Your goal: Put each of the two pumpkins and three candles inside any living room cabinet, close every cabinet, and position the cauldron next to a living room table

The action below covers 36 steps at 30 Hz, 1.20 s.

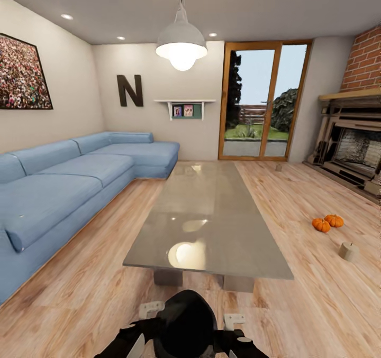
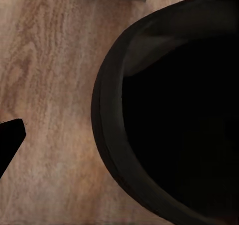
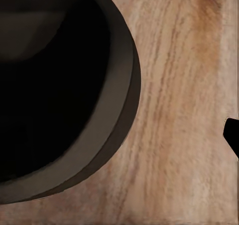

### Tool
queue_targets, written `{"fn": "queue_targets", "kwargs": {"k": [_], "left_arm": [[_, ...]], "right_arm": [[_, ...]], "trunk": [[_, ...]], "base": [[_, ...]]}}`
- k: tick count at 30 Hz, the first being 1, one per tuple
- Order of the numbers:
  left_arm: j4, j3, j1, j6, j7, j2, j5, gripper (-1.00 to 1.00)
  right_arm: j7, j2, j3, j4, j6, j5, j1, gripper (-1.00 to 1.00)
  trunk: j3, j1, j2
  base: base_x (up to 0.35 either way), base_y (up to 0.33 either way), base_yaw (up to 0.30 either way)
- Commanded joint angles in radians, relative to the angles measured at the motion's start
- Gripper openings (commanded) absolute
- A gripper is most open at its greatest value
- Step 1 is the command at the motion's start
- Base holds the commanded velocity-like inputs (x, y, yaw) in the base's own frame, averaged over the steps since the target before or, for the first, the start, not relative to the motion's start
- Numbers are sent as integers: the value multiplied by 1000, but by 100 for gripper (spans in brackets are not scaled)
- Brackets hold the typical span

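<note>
Pumpkins lie on open floor right of the table edge; pincer states unclear.

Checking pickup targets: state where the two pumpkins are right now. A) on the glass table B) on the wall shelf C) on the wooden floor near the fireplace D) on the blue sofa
C: both pumpkins sit side by side on the wooden floor, toward the fireplace.

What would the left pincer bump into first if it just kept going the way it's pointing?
Probably the wooden floor. The left wrist view looks down at bare planks, with the black cauldron close beside that line, its rim curving past. Depth is hard to judge, so it might graze the cauldron's side first.
</note>
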Motion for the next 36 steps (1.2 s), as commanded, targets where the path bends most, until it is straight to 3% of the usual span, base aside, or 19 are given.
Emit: {"fn": "queue_targets", "kwargs": {"k": [1, 36], "left_arm": [[-2, -8, 0, 5, 9, 1, 11, 100], [-2, -6, 0, 5, 12, 1, 12, 100]], "right_arm": [[-5, 0, 7, -2, 5, -5, 0, 100], [-6, 0, 7, -2, -5, -7, 0, 100]], "trunk": [[2, -5, 7], [112, -139, 252]], "base": [[-154, 0, 0], [-43, 0, 0]]}}
